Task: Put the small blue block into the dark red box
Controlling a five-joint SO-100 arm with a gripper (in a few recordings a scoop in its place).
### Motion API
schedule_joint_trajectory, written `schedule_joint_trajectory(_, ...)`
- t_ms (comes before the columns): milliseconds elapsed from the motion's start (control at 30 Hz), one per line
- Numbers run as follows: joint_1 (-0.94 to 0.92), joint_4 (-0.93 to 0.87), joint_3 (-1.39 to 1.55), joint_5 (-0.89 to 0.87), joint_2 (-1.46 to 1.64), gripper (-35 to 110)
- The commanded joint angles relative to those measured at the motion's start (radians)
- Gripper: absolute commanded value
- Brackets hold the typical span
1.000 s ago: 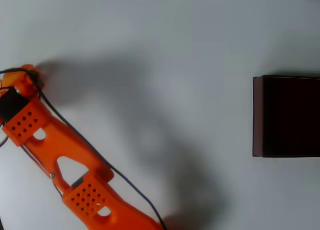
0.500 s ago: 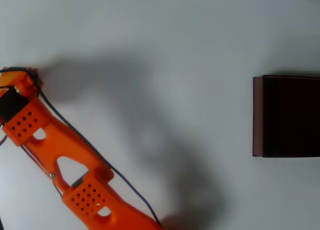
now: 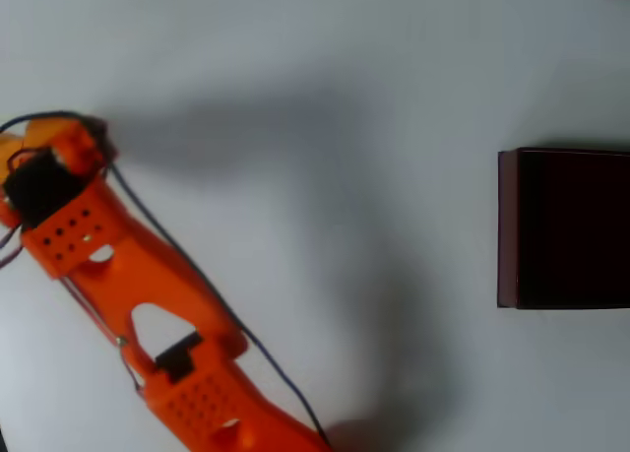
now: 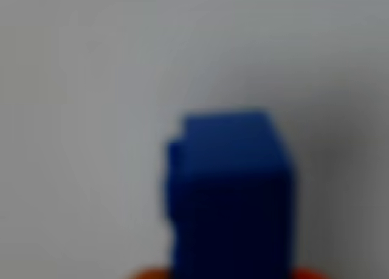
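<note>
Blue shows low in our wrist view: the small blue block (image 4: 228, 194) stands up from the pincer (image 3: 44, 142), clamped on it. Overhead, the dark red box (image 3: 508, 226) lies well apart across the counter (image 3: 315, 68), rightward.

Soft, even light; the arm (image 3: 128, 285) casts a broad diffuse shadow; the wrist view is badly blurred

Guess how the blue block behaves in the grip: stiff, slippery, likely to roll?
The small blue block looks rigid: flat faces and squared corners in the blurred wrist view, so probably no flex. Boxy shape suggests it won't roll, though it could twist between the orange tips at the frame's bottom. Its plain, smooth-looking surface may be a bit slippery; the blur leaves that uncertain.
</note>
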State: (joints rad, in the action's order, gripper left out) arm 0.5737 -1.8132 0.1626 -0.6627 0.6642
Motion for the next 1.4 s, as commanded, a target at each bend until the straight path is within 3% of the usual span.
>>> schedule_joint_trajectory(0, -0.097, -0.023, 0.167, 0.048, 0.233, 0)
schedule_joint_trajectory(433, -0.634, -0.012, 0.726, 0.304, 0.695, 0)
schedule_joint_trajectory(600, -0.907, 0.089, 0.945, 0.387, 0.897, 0)
schedule_joint_trajectory(767, -1.109, 0.311, 1.117, 0.443, 0.953, 0)
schedule_joint_trajectory(1000, -1.267, 0.397, 0.988, 0.494, 0.643, 0)
schedule_joint_trajectory(1133, -1.299, 0.333, 0.775, 0.509, 0.414, 2)
schedule_joint_trajectory(1200, -1.301, 0.258, 0.65, 0.509, 0.31, 12)
schedule_joint_trajectory(1367, -1.296, 0.196, 0.637, 0.532, 0.368, 19)
